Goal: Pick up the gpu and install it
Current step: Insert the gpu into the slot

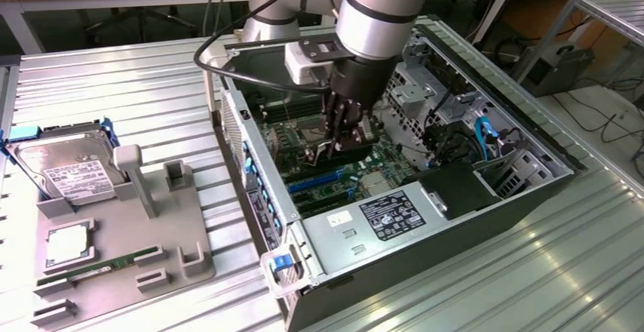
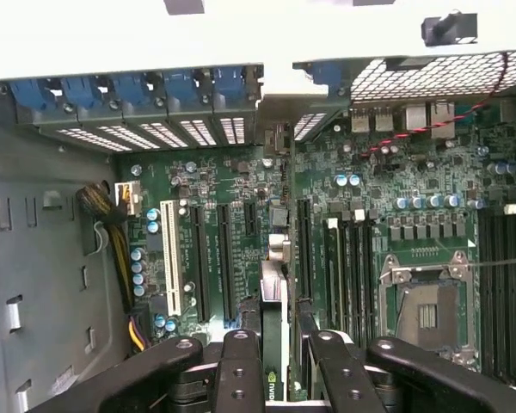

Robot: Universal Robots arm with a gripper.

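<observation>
My gripper (image 1: 342,137) is down inside the open computer case (image 1: 523,132), over the green motherboard (image 1: 348,173). It is shut on the gpu (image 1: 354,149), a slim black card held on edge with its silver bracket towards the case's rear wall. In the wrist view the gripper (image 2: 275,366) has its black fingers (image 2: 238,370) on both sides of the gpu (image 2: 275,292). The card hangs just above the long expansion slots (image 2: 303,249) and is lined up with an open bracket opening in the rear panel. I cannot tell whether its edge touches a slot.
A grey parts fixture (image 1: 191,260) at the exterior view's left holds a silver hard drive (image 1: 71,170), a green memory stick (image 1: 101,260) and a small square chip (image 1: 65,245). Inside the case are the power supply (image 1: 387,215), the CPU socket (image 2: 430,305), blue slot latches (image 2: 138,90) and cables (image 1: 488,139).
</observation>
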